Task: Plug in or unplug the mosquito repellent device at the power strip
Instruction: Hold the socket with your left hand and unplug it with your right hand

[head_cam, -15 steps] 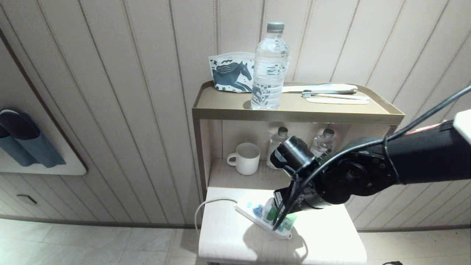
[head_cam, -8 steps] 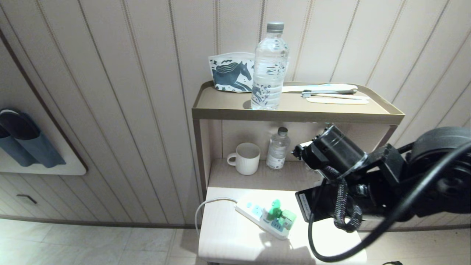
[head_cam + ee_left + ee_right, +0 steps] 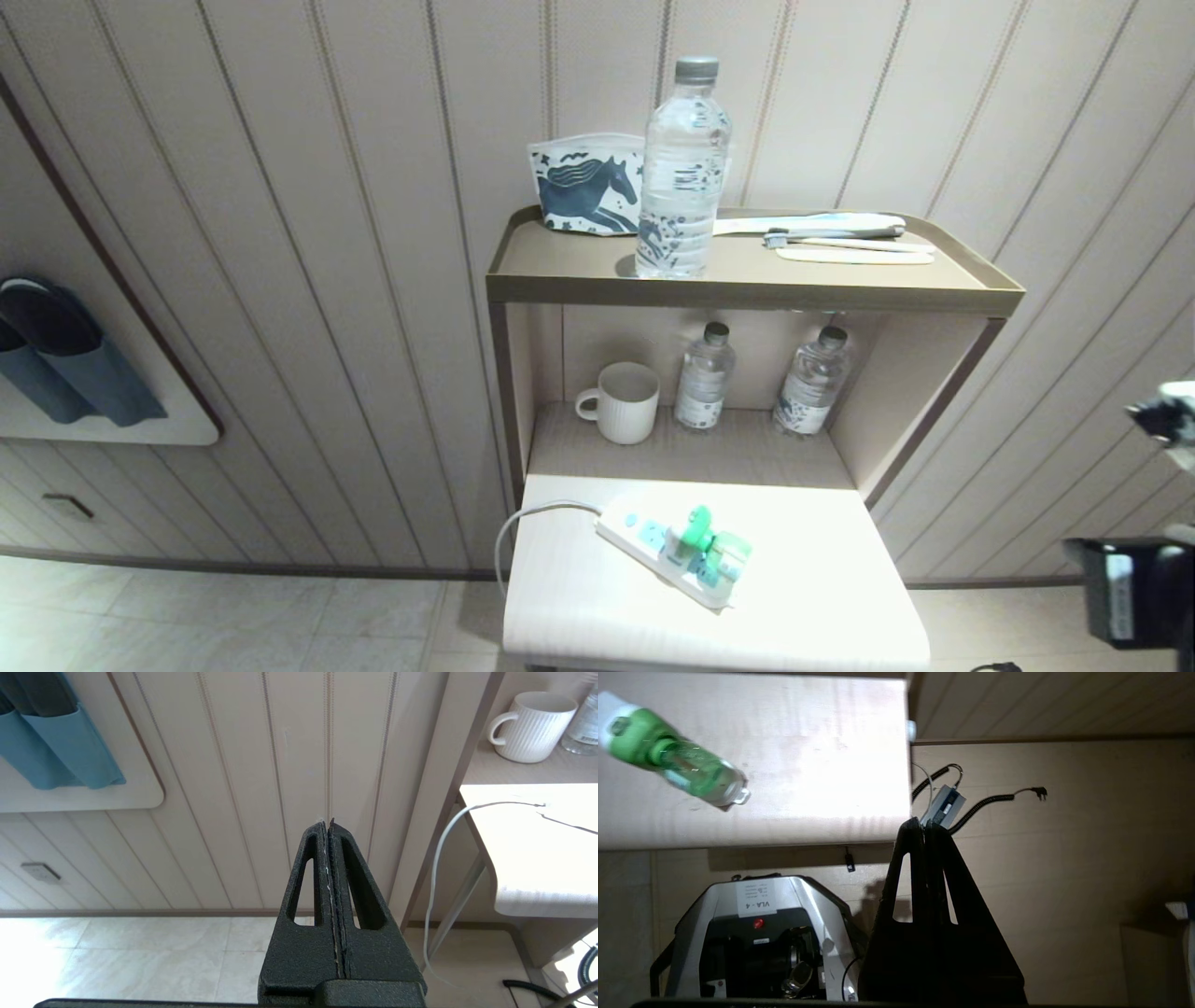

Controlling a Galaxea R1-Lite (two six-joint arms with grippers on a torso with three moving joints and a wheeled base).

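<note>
The white power strip (image 3: pixel 653 546) lies aslant on the low white table (image 3: pixel 822 597), its cord (image 3: pixel 523 523) running off the left edge. The mosquito repellent device (image 3: pixel 711 551), green with a clear bottle, sits on the strip's near end, and nothing holds it. In the right wrist view the device (image 3: pixel 677 765) shows far off to one side of my right gripper (image 3: pixel 924 822), which is shut and empty beyond the table's edge, over the floor. Only a bit of the right arm (image 3: pixel 1130 588) shows at the head view's right edge. My left gripper (image 3: pixel 327 823) is shut, parked and facing the wall.
A two-tier shelf (image 3: pixel 747 289) stands behind the table. A white mug (image 3: pixel 624 401) and two small water bottles (image 3: pixel 705 378) are on its lower level. A tall bottle (image 3: pixel 681 177), a horse-print pouch (image 3: pixel 583 191) and toothbrushes are on top. My base (image 3: pixel 756 933) and coiled cables (image 3: pixel 985 802) are on the floor.
My right gripper has let go of the device, shut, and drawn back to the right, almost out of the head view. The device stays on the strip. The second small bottle is uncovered.
</note>
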